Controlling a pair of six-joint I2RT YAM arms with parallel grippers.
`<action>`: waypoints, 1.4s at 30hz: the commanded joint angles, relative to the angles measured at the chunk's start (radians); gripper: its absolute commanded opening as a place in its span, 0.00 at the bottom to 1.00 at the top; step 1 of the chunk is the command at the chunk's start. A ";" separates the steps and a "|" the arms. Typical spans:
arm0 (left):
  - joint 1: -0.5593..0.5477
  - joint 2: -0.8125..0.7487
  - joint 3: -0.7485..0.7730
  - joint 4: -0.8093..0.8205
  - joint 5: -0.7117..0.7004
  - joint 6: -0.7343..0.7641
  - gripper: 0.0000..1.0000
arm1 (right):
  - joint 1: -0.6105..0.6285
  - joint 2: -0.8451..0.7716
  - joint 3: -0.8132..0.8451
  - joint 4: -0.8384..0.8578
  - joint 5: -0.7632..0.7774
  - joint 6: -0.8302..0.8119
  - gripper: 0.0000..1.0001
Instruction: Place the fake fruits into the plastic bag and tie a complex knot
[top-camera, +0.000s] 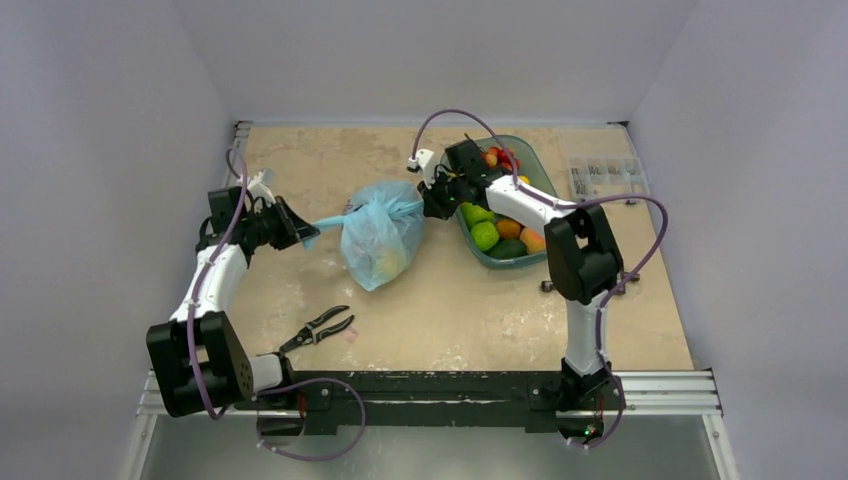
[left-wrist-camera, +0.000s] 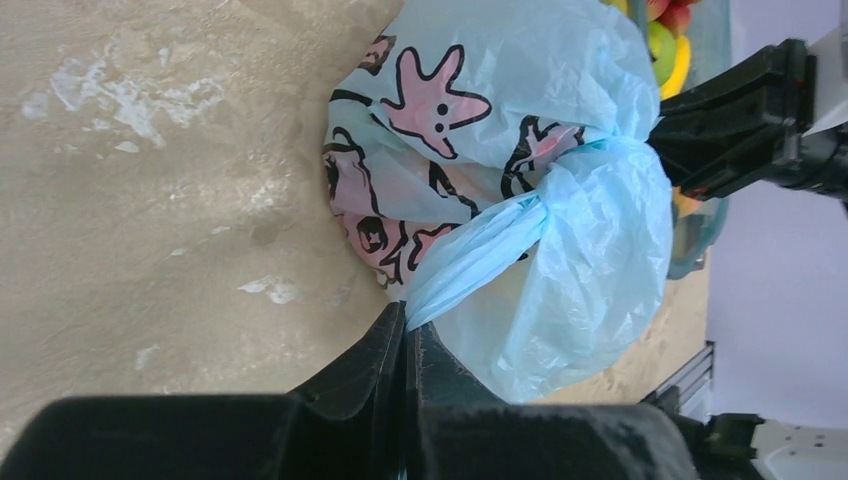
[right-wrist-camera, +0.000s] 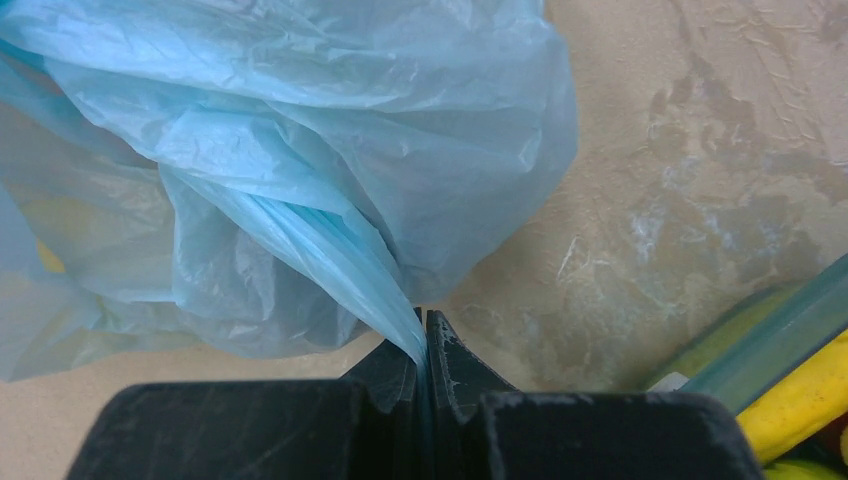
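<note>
**Bag Held at Both Tails, Knot at Centre**

The plastic bag (top-camera: 380, 238) lies on the desk (top-camera: 450, 310) between the two arms, left of the teal dish (top-camera: 505, 263). Its light-blue film is bunched into a knot (left-wrist-camera: 535, 210) at the top of the bag.

- Left pincer (left-wrist-camera: 405, 325): jaws fully closed, clamping a twisted tail of the plastic bag. The tail runs taut from the jaws to the knot.
- Right pincer (right-wrist-camera: 422, 325): jaws fully closed, clamping a second gathered strip of the plastic bag on the side nearest the teal dish.

Several fake fruits (top-camera: 495, 232) rest in the teal dish: green, orange, red and yellow pieces. A yellow shape shows faintly through the bag wall. Pliers (top-camera: 320, 328) lie on the desk near the left arm.
</note>
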 joint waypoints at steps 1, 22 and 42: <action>0.041 0.017 0.058 -0.012 -0.134 0.158 0.00 | -0.043 -0.038 0.055 -0.040 0.074 -0.002 0.00; 0.039 -0.052 0.431 -0.447 0.027 0.464 0.99 | -0.074 -0.274 0.185 -0.225 -0.126 0.065 0.98; -0.008 0.131 0.732 -0.822 -0.015 0.542 1.00 | -0.579 -0.685 -0.336 -0.101 -0.130 0.355 0.99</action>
